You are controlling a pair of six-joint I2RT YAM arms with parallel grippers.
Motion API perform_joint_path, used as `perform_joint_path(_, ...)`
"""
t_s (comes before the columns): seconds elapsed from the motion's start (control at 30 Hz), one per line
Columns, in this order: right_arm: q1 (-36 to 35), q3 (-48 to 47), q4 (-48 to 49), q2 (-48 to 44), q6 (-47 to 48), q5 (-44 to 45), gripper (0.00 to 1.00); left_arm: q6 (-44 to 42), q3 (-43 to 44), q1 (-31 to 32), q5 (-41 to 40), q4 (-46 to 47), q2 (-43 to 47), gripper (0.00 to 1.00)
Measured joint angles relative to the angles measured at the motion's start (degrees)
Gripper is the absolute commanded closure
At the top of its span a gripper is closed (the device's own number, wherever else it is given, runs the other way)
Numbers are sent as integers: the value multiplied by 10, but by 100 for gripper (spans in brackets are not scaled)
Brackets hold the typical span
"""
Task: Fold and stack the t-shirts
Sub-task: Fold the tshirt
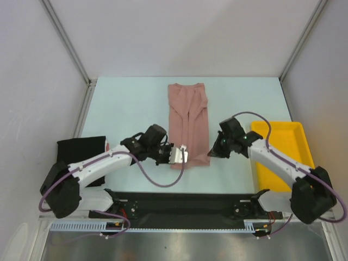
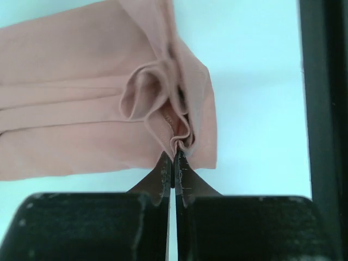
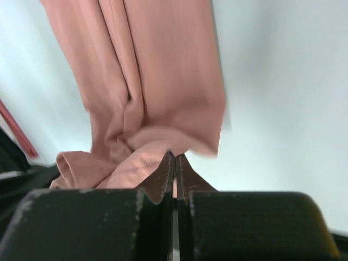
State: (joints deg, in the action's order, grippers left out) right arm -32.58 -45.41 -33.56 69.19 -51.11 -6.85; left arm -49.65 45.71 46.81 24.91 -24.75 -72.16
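The dusty pink t-shirt (image 1: 188, 122) lies folded into a long narrow strip in the middle of the table, running from far to near. My left gripper (image 1: 179, 156) is shut on its near left corner (image 2: 179, 142), where the cloth bunches into folds. My right gripper (image 1: 212, 153) is shut on its near right corner (image 3: 182, 149), with the hem slightly lifted. The black t-shirt (image 1: 80, 150) lies folded at the left edge of the table, partly under my left arm.
A yellow plastic tray (image 1: 283, 152) stands at the right, under my right arm. A black strip (image 2: 323, 98) runs along the table's near edge. Walls close the table on the left, right and far sides.
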Motion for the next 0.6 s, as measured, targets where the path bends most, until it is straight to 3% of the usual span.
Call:
perform_joint_path(0.4,125,-233,28,284,150,-66,100,52,275,-148,32,-64,-282,100)
perform_joint_path(0.6,152,-322,26,375,173,-89,100,52,343,-176,4,-66,-354,100)
